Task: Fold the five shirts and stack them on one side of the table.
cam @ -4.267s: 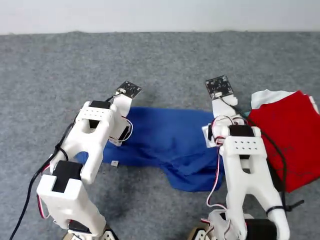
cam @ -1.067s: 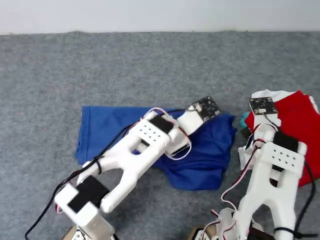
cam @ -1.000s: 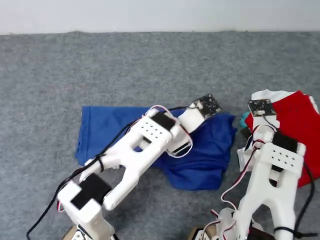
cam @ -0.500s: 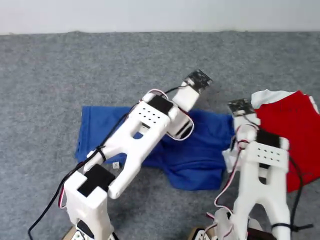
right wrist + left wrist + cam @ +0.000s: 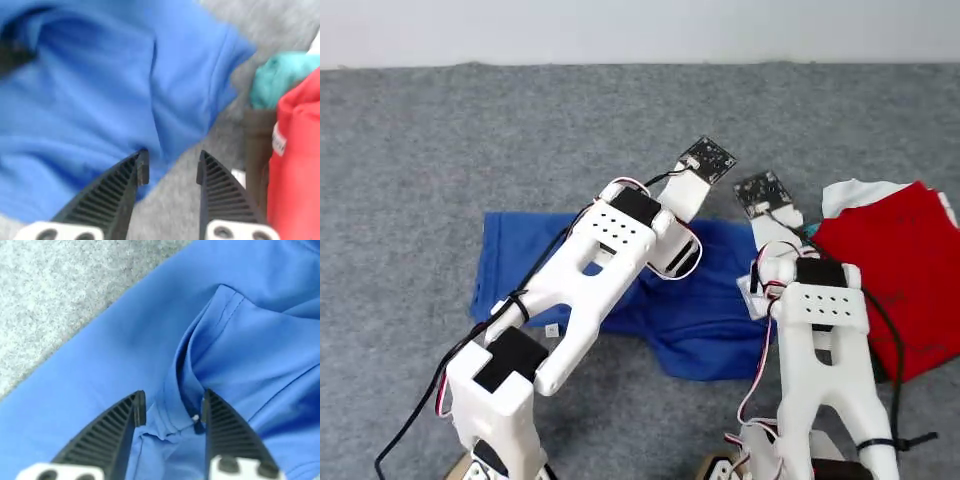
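**Blue shirt spread on the table, both grippers open over its right part**

The blue shirt [image 5: 715, 310] is laid flat near the middle of the grey table [image 5: 470, 140], with wrinkles in its right half and one lobe hanging toward the near edge. In the left wrist view a raised fold with a stitched seam is seen in the fabric.

The red shirt [image 5: 900, 270] is placed at the right side of the table, just beside the blue one. A white cloth [image 5: 850, 193] is seen at its far edge. A teal cloth [image 5: 280, 75] is pushed in between the red shirt and the corner of the blue shirt. Whether these pieces are folded cannot be told.

The left arm is stretched slantwise from the near left corner across the blue shirt, and its wrist is held over the far right part of the shirt. The left gripper [image 5: 171, 402] is pointed down, with its jaws spread on both sides of the raised fold. Whether the fabric is touched cannot be told.

The right arm is raised from the near edge and directed straight away. The right gripper [image 5: 171, 167] is held over the right edge of the blue shirt, near the red one. Its jaws are spread as well, and nothing is held between them.
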Motion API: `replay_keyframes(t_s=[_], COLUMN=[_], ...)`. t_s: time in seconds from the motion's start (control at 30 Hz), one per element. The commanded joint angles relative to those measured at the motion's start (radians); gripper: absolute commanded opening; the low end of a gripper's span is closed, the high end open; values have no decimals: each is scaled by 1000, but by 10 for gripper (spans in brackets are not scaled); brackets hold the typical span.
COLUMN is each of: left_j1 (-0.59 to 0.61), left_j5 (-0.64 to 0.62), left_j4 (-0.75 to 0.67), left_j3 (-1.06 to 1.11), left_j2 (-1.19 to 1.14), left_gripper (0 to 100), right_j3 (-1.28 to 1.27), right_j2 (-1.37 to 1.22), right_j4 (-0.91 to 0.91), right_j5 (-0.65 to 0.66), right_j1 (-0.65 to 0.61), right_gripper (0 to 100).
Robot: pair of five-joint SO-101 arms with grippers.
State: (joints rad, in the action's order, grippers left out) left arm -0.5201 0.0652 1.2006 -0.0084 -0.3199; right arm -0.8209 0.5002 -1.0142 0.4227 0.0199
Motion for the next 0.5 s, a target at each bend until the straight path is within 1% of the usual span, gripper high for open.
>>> replay_keyframes(t_s=[0.0, 0.1, 0.27, 0.33, 0.4, 0.47], left_j1=[11, 11, 11, 11, 23, 48], left_j5=[-9, -9, -9, -9, -9, -9], left_j4=[8, 9, 14, 14, 14, 14], left_j3=[-38, -36, -36, -36, -36, -36], left_j2=[34, 28, 28, 28, 28, 26], left_gripper=[189, 189, 189, 189, 189, 189], right_j3=[-18, -68, -101, -98, -98, -98], right_j2=[19, -33, -151, -199, -231, -246], right_j4=[61, 82, 205, 219, 216, 191], right_j5=[-23, -20, -20, -18, -18, -12], right_j1=[-44, -61, -59, -59, -54, -54], right_gripper=[168, 166, 165, 156, 102, 12])
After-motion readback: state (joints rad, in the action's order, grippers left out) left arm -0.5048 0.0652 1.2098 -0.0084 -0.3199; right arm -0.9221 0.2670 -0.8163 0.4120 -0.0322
